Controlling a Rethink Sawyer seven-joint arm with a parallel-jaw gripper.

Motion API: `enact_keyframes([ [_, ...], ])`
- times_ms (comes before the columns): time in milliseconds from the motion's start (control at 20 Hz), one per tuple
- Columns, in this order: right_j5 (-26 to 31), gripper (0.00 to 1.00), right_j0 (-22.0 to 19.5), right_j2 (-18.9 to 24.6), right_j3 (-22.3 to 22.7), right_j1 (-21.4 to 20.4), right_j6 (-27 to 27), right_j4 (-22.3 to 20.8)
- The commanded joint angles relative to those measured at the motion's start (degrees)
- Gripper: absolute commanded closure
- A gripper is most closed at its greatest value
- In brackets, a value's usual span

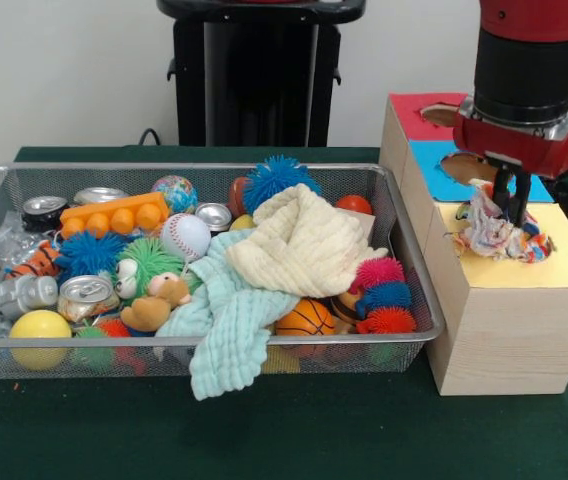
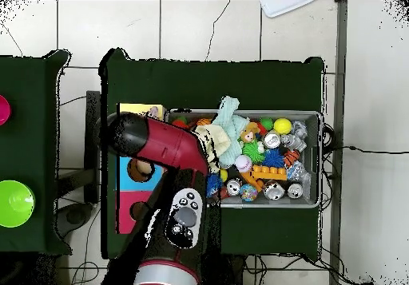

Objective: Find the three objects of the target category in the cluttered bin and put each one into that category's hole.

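The tool [image 1: 511,205] grips a frayed cloth rag [image 1: 494,232] over the yellow box top [image 1: 564,265]; centre it above the hole before releasing, so loose strands clear the rim.

Red-and-black arm descends vertically from above, wrist straight. Gripper [image 1: 511,203] points down, both dark fingers [image 1: 521,198] close together, pinching a multicoloured rag [image 1: 494,232] at its top.

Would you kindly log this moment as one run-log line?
pincer: shut on rag bundle | position: over yellow box top | bin: cloths, balls, cans remain
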Motion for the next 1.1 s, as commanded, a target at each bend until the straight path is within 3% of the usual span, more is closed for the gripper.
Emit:
enact_keyframes([
  [50, 14.1, 1.0, -2.5, 0.3, 4.1, -2.2, 5.3, -5.1],
  [750, 13.7, 1.0, -4.0, 2.6, 4.4, -2.6, 6.3, -6.5],
  [800, 13.5, 0.0, -4.1, 3.0, 4.7, -2.7, 6.6, -6.3],
  [1100, 13.4, 0.0, -3.6, 1.0, 2.5, -1.7, 7.2, -8.5],
])
